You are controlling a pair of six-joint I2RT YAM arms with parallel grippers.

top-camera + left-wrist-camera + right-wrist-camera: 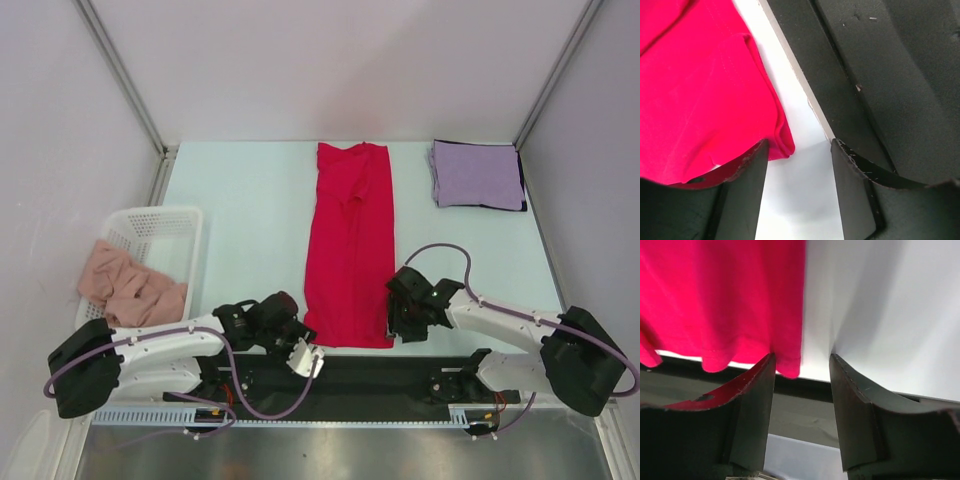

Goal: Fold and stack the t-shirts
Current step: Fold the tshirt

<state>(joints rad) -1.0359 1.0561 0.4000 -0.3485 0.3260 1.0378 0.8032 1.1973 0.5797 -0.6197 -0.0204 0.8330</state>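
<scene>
The crimson-red t-shirt (350,248) lies folded into a long narrow strip down the middle of the table, its hem at the near edge. The pale lavender t-shirt (477,174) lies folded square at the far right. My left gripper (308,357) is open and empty beside the strip's near-left corner; that corner (782,142) lies just by my left fingertip. My right gripper (398,322) is open and empty beside the near-right corner; that corner of the hem (787,365) lies at the table edge between my fingers.
A white mesh basket (172,226) at the left holds a crumpled peach cloth (130,285). A black strip (400,370) runs along the near table edge. Grey walls close in the table at the back and sides.
</scene>
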